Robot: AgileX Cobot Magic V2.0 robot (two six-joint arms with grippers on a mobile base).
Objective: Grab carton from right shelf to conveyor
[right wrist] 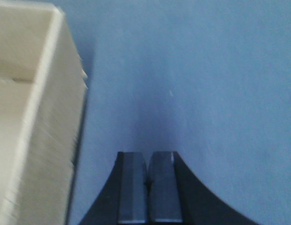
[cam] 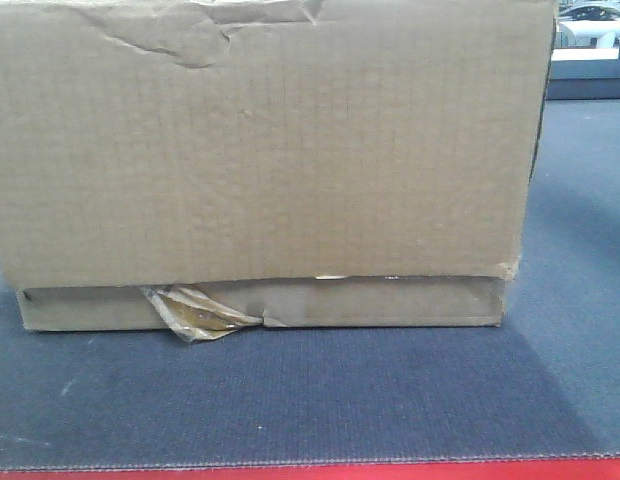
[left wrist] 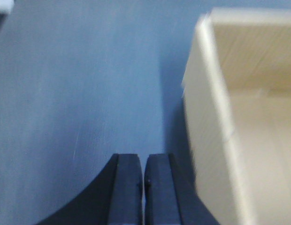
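Note:
A brown cardboard carton [cam: 260, 150] fills most of the front view and rests on a dark blue-grey surface [cam: 310, 400]; torn tape hangs at its lower front edge. In the left wrist view the carton [left wrist: 239, 117] stands to the right of my left gripper [left wrist: 143, 159], which is shut and empty, beside the carton's wall. In the right wrist view the carton [right wrist: 33, 117] stands to the left of my right gripper [right wrist: 149, 157], which is shut and empty, apart from the carton. Neither gripper shows in the front view.
A red strip [cam: 310, 472] runs along the near edge of the surface in the front view. A window with a white car [cam: 590, 25] shows at the far upper right. Bare surface [cam: 580, 250] lies to the carton's right.

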